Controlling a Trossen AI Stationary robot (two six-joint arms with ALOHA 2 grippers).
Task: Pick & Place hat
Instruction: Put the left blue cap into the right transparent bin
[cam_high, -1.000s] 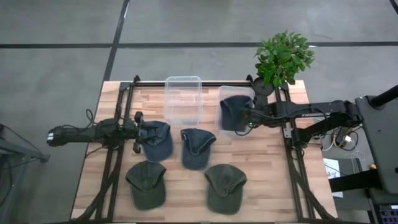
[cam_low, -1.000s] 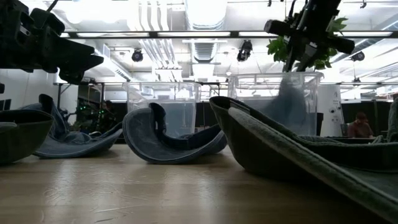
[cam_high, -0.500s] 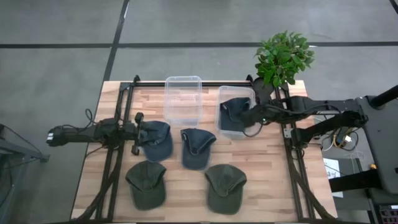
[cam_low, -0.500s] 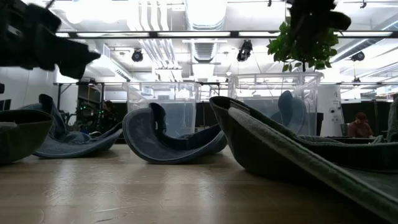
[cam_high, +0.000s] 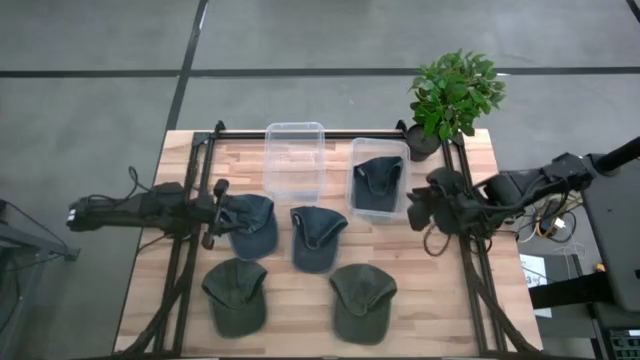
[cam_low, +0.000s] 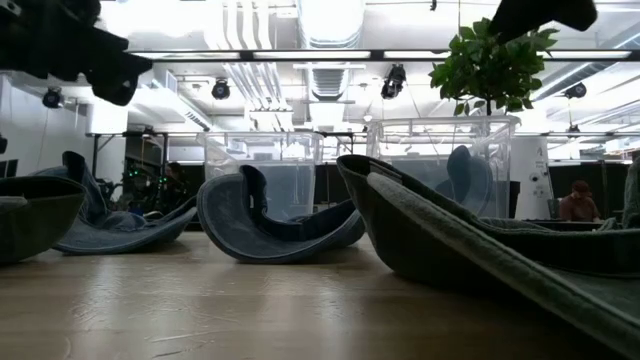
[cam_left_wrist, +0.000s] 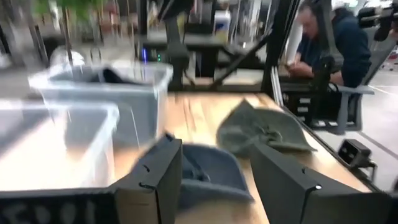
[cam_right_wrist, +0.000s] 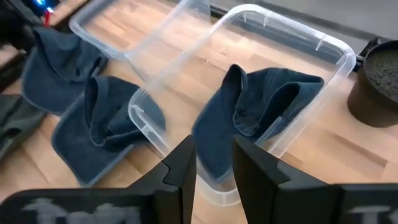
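Counting from above gives five caps, two clear tubs and one potted plant (cam_high: 455, 92). One blue cap (cam_high: 378, 183) lies inside the right tub (cam_high: 379, 152); the left tub (cam_high: 294, 160) beside it holds nothing. Two more blue caps sit on the boards: one (cam_high: 250, 224) by the left gripper (cam_high: 209, 213) and one (cam_high: 317, 236) near the middle. Two green caps, left (cam_high: 235, 295) and right (cam_high: 362, 301), lie in the row nearest the bottom edge of the high view.

The table (cam_high: 425, 290) is pale wooden planking framed by black rails, standing on a grey floor crossed by dark seams. Across the room (seen level from the table top) run ceiling lights, ducts and shelving, and a person in a dark jacket (cam_left_wrist: 333, 37) sits past the table's end.

A second ago the right gripper (cam_high: 413, 208) reached over the right tub with the blue cap hanging in its fingers. Now that cap rests in the tub, and the right arm has pulled back toward the table's right rail, its fingers (cam_right_wrist: 180, 165) empty with only a narrow gap between them. The left gripper has stayed at the brim of the nearest blue cap, drawn back slightly, with its fingers (cam_left_wrist: 158, 177) part open and nothing between them.
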